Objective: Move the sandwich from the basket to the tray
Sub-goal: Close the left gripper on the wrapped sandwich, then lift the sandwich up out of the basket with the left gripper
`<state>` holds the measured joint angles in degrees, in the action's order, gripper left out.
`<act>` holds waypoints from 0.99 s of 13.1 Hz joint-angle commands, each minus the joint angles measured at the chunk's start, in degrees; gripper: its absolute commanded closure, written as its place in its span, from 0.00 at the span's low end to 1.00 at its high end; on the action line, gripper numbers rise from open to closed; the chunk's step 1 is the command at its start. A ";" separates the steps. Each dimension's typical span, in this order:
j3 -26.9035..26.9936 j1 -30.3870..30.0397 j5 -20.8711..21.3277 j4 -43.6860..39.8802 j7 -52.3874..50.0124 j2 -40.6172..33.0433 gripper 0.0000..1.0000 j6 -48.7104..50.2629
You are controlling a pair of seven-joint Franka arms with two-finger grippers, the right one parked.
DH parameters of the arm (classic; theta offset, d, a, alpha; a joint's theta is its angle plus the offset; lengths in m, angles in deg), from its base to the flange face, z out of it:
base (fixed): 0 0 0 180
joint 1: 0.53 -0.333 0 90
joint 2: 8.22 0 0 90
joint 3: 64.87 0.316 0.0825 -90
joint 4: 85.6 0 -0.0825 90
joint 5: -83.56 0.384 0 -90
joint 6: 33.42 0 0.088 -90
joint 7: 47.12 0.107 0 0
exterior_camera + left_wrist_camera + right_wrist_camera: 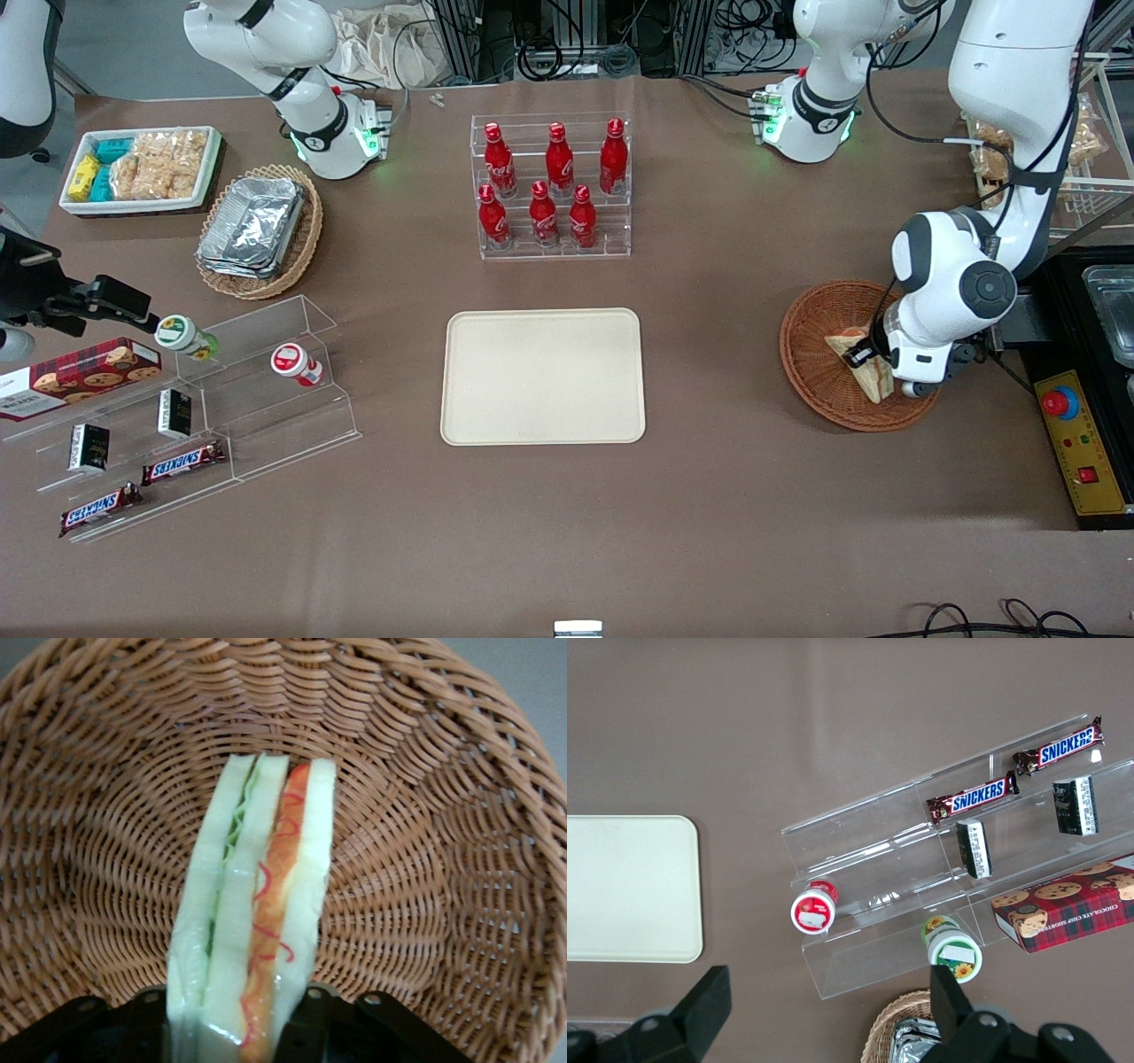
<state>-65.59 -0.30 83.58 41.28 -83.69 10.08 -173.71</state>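
A wide table under a matte brown covering (709, 514) fills the scene, evenly lit from above, with only soft shadows on it. Past its far edge lie a pale grey floor (124, 44), crumpled cream cloth (390, 44) and tangled black cables (567, 49) around metal frame posts. At the working arm's end sits a yellow control panel with a red stop button (1076, 443).
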 commanded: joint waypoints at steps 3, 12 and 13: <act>-0.69 0.48 0.16 -3.98 -1.92 -6.33 1.00 13.22; -17.53 0.56 0.77 -31.58 -7.61 -8.90 1.00 51.69; -20.61 0.56 0.42 -33.34 -9.02 -7.85 1.00 51.69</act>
<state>-81.31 0.19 83.62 13.44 -89.34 -1.31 -124.19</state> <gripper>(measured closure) 0.789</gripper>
